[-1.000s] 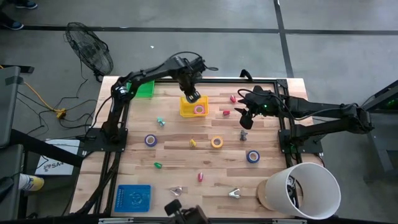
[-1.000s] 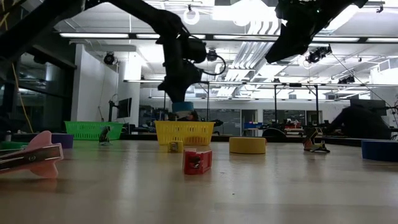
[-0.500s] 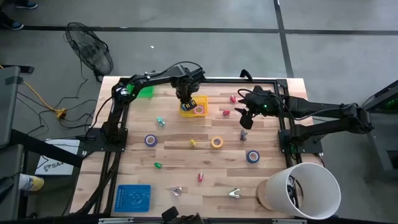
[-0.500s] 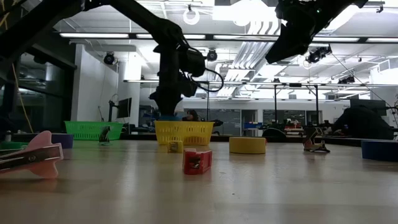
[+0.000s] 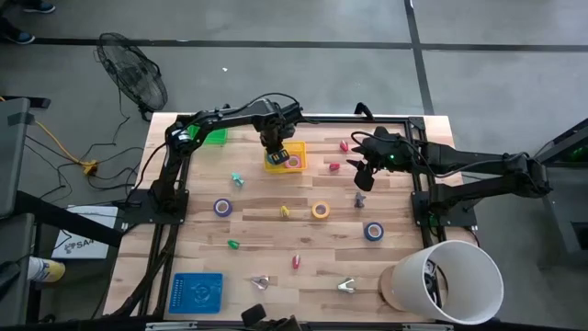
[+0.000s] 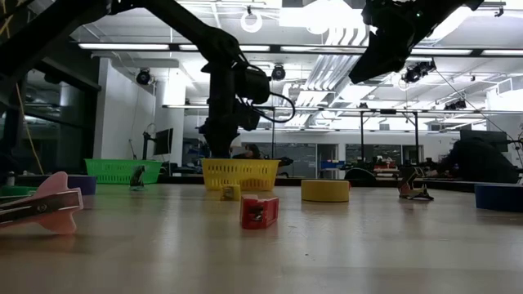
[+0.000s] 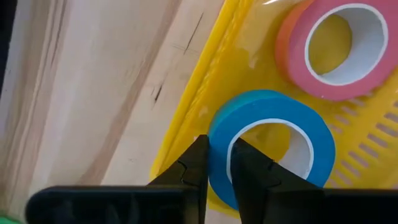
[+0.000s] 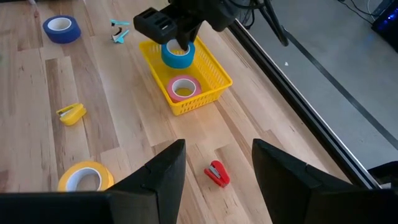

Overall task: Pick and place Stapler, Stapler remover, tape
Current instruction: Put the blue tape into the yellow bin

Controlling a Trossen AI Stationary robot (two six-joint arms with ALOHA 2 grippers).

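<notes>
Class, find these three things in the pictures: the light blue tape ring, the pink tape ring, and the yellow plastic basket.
Light blue tape ring (image 7: 273, 109): left wrist view, on its top edge.
Pink tape ring (image 7: 333, 48): left wrist view, on its rim.
Yellow plastic basket (image 8: 214, 71): right wrist view, on its slotted wall.

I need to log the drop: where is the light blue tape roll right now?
The light blue tape roll sits pinched in the left gripper, inside the yellow basket beside the pink tape roll, at the table's far middle.

Floor (image 5: 276, 23): grey concrete around the desk (image 5: 257, 234); dark seams crossing it
Fan (image 5: 134, 72): black, on the floor just beyond the desk's corner
Cable (image 5: 57, 142): yellow, beside the fan
Ceiling lights (image 6: 163, 46): long bright strips over the desk
</notes>
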